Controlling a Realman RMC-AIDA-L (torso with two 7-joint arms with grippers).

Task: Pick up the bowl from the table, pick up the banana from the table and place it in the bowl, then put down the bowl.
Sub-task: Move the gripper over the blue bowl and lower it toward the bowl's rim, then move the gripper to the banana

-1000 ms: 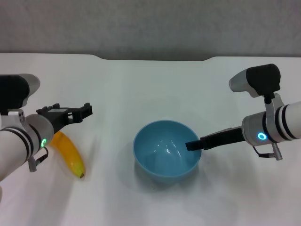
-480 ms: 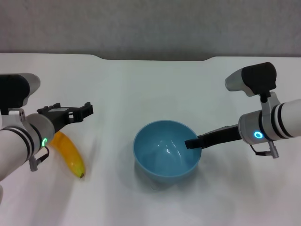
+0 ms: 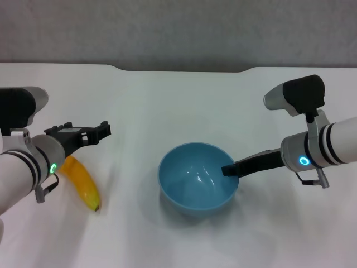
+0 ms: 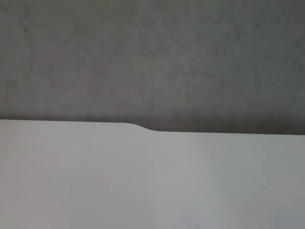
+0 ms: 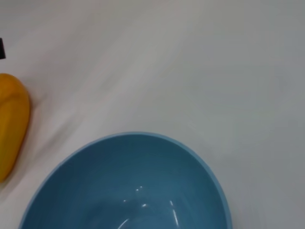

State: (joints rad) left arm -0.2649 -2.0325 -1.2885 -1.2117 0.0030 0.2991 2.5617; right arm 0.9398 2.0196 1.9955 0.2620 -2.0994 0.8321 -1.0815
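Head view: right hand point(image 3: 230, 170) grasps the bowl point(image 3: 196, 177) rim; left hand point(image 3: 93, 133) released beside the banana point(image 3: 83, 183).

Count on the surface point(image 3: 167, 100): one light blue bowl point(image 3: 195, 187) and one yellow banana point(image 3: 83, 183), two loose items in total. Two robot arms are in view, each carrying one pincer: the left pincer point(image 3: 89, 134) and the right pincer point(image 3: 230, 171).
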